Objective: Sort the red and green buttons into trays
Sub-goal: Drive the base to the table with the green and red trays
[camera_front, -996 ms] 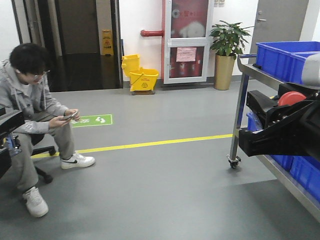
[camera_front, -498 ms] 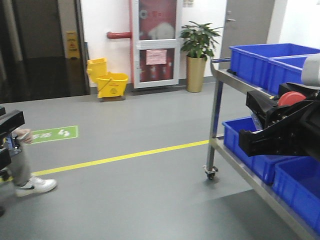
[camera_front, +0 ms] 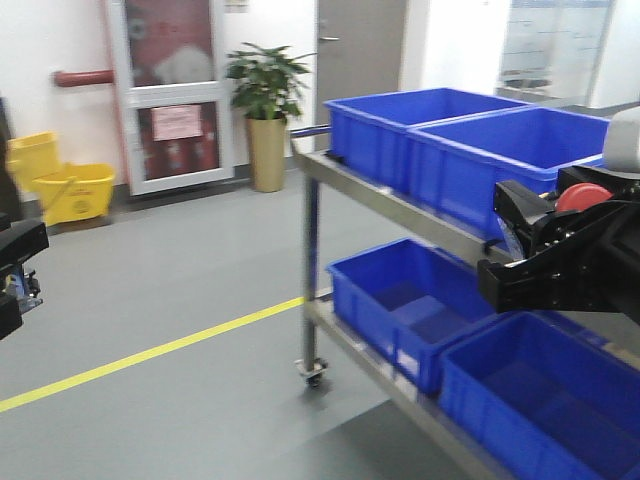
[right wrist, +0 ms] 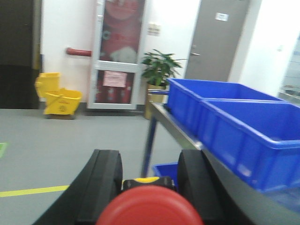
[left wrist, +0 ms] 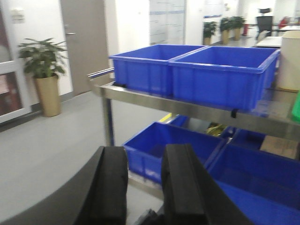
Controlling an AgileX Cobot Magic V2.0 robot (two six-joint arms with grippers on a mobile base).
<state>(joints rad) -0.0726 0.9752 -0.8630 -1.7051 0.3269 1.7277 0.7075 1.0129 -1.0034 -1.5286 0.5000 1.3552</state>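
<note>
My right gripper (right wrist: 149, 158) is shut on the red button (right wrist: 150, 207). Its red mushroom cap fills the bottom of the right wrist view, with a yellow and black body behind it. In the front view the red button (camera_front: 583, 196) sits on top of the black right gripper (camera_front: 520, 262) at the right edge. My left gripper (left wrist: 144, 157) is shut on a small dark object between its fingers; the left gripper (camera_front: 14, 262) also shows at the front view's left edge. The green button is out of view. A green sliver (left wrist: 296, 105) lies on the cart's top shelf; I cannot tell whether it is a tray.
A steel wheeled cart (camera_front: 372, 196) carries deep blue crates (camera_front: 470, 150) on top and more blue crates (camera_front: 415, 300) on the lower shelf. A cream tub (left wrist: 289, 63) stands beside the top crates. A yellow floor line (camera_front: 150, 352), a potted plant (camera_front: 265, 100) and a mop bucket (camera_front: 60, 185) are further off.
The whole view has swung right: the seated person left the frame, the mop bucket and plant slid left, and the cart now fills the right half. The right gripper still holds the red button.
</note>
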